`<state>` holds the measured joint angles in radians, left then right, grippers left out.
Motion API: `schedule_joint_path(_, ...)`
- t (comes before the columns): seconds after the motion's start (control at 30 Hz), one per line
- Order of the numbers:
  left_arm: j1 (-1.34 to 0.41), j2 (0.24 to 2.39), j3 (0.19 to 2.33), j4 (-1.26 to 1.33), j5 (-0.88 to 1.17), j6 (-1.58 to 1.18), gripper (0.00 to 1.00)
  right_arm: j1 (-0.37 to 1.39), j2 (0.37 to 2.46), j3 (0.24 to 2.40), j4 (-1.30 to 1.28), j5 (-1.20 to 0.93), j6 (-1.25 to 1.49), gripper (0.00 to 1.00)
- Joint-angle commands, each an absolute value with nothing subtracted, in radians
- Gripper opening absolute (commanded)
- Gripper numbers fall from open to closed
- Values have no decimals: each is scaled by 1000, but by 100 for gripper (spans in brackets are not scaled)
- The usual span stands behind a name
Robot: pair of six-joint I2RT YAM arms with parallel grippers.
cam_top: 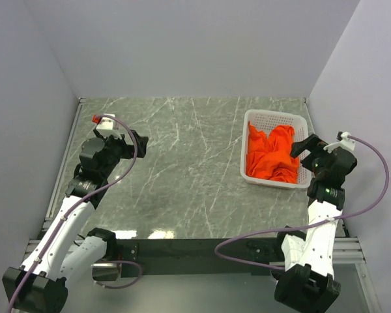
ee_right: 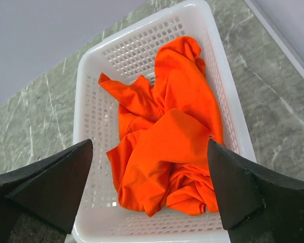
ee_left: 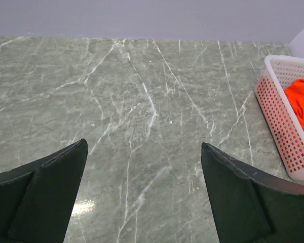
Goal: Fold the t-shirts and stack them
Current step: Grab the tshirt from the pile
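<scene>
One soft, limp heap of shirts [ee_right: 167,152] is seen beneath the right gripper [ee_right: 149,147], jaws spread; a raised fold is best pinched. The left gripper [ee_left: 144,147] is spread too.

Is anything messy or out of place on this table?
Only the orange t-shirts, which lie crumpled in a heap, not folded, inside the white basket at the right side of the table. Nothing looks spilled or damaged.
</scene>
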<state>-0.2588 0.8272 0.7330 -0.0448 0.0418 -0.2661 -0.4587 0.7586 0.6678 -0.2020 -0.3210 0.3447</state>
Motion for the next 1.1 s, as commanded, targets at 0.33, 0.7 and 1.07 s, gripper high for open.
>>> schedule_joint_path(0.33,-259,808,733,3,61,-249,99,-405,741,696,-218,-854,-193,100)
schedule_joint_path(0.7,-259,807,733,-18,52,-244,100,-209,1195,1166,-707,-547,-444,100)
schedule_joint_path(1.07,-259,808,738,-17,58,-241,99,-149,1436,1174,-669,-155,-443,92)
